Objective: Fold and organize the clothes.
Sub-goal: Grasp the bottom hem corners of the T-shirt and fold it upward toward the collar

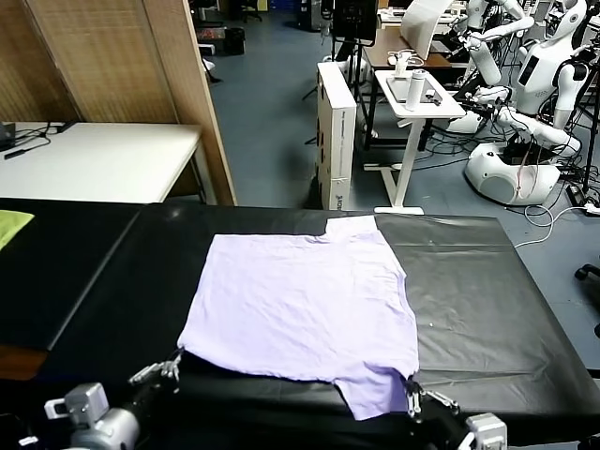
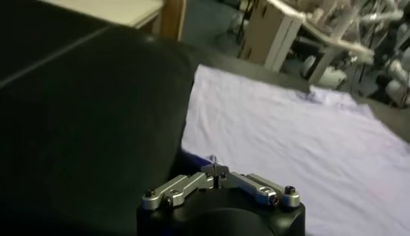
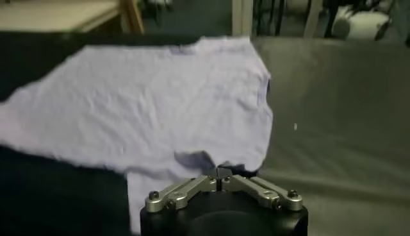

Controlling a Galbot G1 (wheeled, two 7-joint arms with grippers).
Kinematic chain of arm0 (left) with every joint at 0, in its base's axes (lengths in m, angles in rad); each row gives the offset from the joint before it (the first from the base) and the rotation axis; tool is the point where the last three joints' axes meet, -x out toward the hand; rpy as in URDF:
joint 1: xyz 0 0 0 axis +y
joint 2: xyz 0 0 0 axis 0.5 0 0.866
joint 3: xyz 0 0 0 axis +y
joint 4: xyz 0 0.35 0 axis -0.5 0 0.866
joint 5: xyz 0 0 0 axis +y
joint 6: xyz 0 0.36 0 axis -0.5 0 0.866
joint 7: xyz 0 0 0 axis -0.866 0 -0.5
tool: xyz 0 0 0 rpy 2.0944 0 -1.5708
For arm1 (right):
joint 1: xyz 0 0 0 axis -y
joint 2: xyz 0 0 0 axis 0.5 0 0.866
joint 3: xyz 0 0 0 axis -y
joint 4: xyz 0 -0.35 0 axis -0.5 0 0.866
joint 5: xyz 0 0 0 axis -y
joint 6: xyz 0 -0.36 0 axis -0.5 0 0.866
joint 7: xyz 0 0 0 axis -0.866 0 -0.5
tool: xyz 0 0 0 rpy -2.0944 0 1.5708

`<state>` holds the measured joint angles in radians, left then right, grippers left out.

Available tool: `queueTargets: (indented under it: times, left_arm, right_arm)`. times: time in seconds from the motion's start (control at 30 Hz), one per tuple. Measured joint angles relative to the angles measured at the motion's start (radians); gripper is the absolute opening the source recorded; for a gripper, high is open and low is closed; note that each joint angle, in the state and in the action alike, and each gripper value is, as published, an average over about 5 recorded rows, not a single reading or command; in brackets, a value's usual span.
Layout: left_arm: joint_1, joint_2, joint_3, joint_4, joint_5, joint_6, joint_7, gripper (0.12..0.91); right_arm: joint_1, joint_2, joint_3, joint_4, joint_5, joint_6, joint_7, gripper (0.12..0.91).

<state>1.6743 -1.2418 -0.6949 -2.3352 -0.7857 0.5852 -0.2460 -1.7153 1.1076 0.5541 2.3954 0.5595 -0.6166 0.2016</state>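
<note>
I see the thin pale lavender T-shirt lying spread flat on my black table. My left gripper sits at its near-left corner and my right gripper beside the near sleeve, both pinched on the shirt's edge.

A robotics lab: white humanoid robots and cabled workbenches behind.

A yellow-green cloth lies on the black table.
</note>
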Motion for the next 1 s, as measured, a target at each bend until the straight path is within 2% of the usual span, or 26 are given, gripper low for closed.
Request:
queueTargets:
  times: [0.17, 0.5, 0.77, 1.0]
  left_arm:
    - [-0.075, -0.011, 0.007, 0.039, -0.004, -0.006, -0.002, 0.147]
    - [-0.183, -0.010, 0.036, 0.116, 0.007, -0.030, -0.008, 0.147]
    - [-0.248, 0.011, 0.069, 0.186, 0.015, -0.033, 0.001, 0.147]
    - [-0.281, 0.028, 0.080, 0.239, 0.023, -0.037, 0.015, 0.147]
  right_arm:
    - [0.128, -0.030, -0.023, -0.083, 0.044, 0.005, 0.006, 0.139]
    - [0.348, -0.064, -0.083, -0.265, 0.070, 0.047, 0.000, 0.139]
    - [0.453, -0.049, -0.150, -0.363, 0.045, 0.056, 0.006, 0.139]
    - [0.499, -0.023, -0.187, -0.410, 0.016, 0.033, 0.014, 0.139]
